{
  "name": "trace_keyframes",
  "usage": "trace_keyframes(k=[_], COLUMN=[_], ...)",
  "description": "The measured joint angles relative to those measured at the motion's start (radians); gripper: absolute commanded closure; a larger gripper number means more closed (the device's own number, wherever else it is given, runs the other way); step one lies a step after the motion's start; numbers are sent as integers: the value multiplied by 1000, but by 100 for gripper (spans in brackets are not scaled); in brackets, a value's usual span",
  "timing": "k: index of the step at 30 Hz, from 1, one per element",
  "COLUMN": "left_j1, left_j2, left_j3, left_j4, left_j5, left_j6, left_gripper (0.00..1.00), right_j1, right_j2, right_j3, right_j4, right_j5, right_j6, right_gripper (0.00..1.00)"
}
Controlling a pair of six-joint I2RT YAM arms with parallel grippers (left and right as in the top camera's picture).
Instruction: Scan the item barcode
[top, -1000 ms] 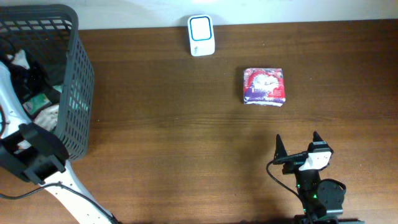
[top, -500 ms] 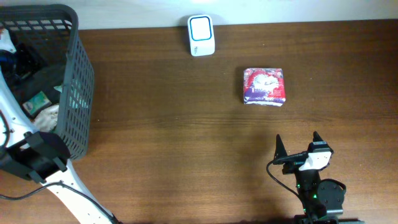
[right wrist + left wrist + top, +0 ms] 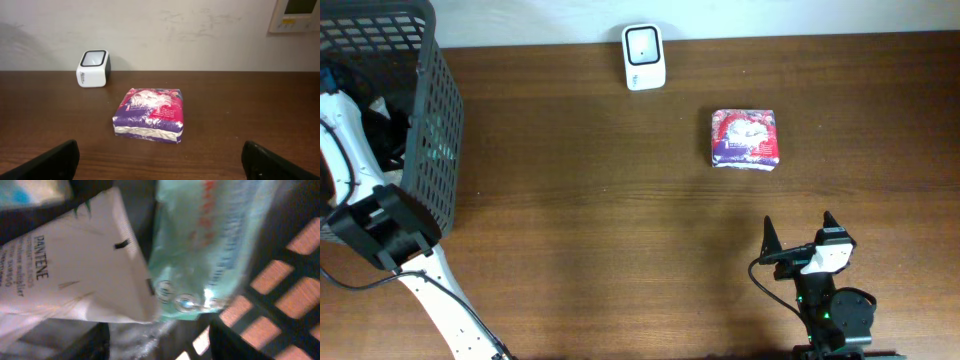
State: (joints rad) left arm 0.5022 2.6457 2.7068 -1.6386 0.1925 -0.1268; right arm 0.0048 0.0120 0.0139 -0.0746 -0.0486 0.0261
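At the far left of the brown wooden bench (image 3: 590, 210), the white left arm (image 3: 345, 150) reaches into a dark grey plastic mesh basket (image 3: 425, 110). The left tool (image 3: 159, 347) is hidden from above, and its blurred wrist view does not settle whether it is open or closed. That view shows a white Pantene sachet (image 3: 65, 280) overlapping a pale green plastic packet (image 3: 210, 250) against the basket's lattice. Right of the basket, a small white barcode scanner (image 3: 644, 57) stands at the bench's far edge. Farther right, a purple-and-red soft packet (image 3: 746, 138) lies flat on the wood, apart from the scanner. At the near right edge, the right tool (image 3: 798, 222) rests with jaws spread wide, empty, facing the packet.
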Motion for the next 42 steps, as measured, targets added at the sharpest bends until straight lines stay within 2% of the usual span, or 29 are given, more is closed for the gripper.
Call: trace_keyframes(k=[3,6,7,10,14,15,16,18,24,25,31,33,35,42], left_j1=[3,3,3,3,5,5,5,5,5,5,5,5,5,9], left_j2=[3,3,3,3,3,3,3,3,3,5,41,42,42,42], left_j3=[3,7,9,16,17,18,18,18,18,18,14,15,15,21], left_j4=[-2,-5,-4,0,-13,-16,-16,-13,22,26,25,27,27,3], left_j5=[-6,0,3,10,37,48,59,76,79,69,69,80,84,91], left_j6=[-9,-12,-14,-16,3,11,13,19,26,26,32,31,30,32], left_gripper=[57,42,40,44,36,32,21,12,12,15,46,62,99,100], right_j1=[0,0,0,0,0,0,0,0,0,0,0,0,0,0], right_j2=[0,0,0,0,0,0,0,0,0,0,0,0,0,0], right_j3=[0,0,0,0,0,0,0,0,0,0,0,0,0,0], right_j4=[0,0,0,0,0,0,0,0,0,0,0,0,0,0], right_j5=[0,0,0,0,0,0,0,0,0,0,0,0,0,0], right_j6=[1,0,1,0,1,0,0,1,1,0,0,1,0,0], right_gripper=[1,1,1,1,1,1,1,2,1,1,1,1,1,1])
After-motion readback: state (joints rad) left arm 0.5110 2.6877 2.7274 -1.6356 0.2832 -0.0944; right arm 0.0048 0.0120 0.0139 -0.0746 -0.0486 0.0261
